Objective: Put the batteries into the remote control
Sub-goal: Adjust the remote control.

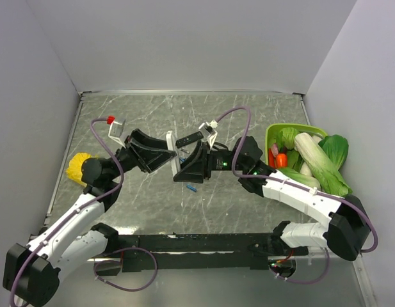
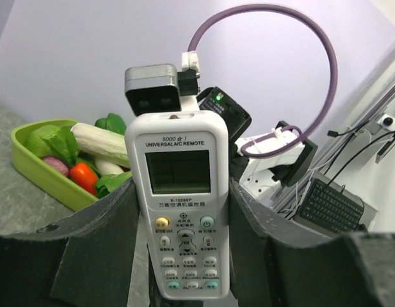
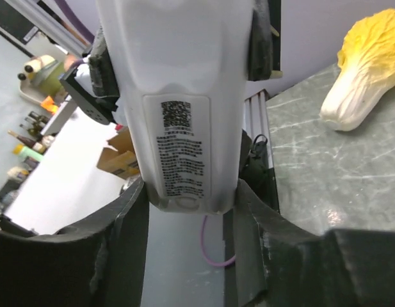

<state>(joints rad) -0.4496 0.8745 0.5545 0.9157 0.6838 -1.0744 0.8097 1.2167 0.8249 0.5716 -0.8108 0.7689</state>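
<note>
The white remote control (image 2: 179,211) is held upright above the table's middle, thin and edge-on in the top view (image 1: 171,153). My left gripper (image 2: 184,217) is shut on its sides, its screen and buttons facing that camera; the gripper also shows in the top view (image 1: 164,157). My right gripper (image 3: 187,195) faces the remote's labelled back (image 3: 181,128), and its fingers press on both sides of the lower end; it also shows from above (image 1: 182,167). One blue battery (image 1: 192,188) lies on the table just below the grippers. The second battery is partly hidden between the grippers.
A black remote (image 1: 189,139) lies just behind the grippers. A green basket (image 1: 272,131) of vegetables stands at the right, with bok choy (image 1: 319,163) spilling over it. A yellow-white cabbage (image 1: 77,167) lies at the left by the left arm.
</note>
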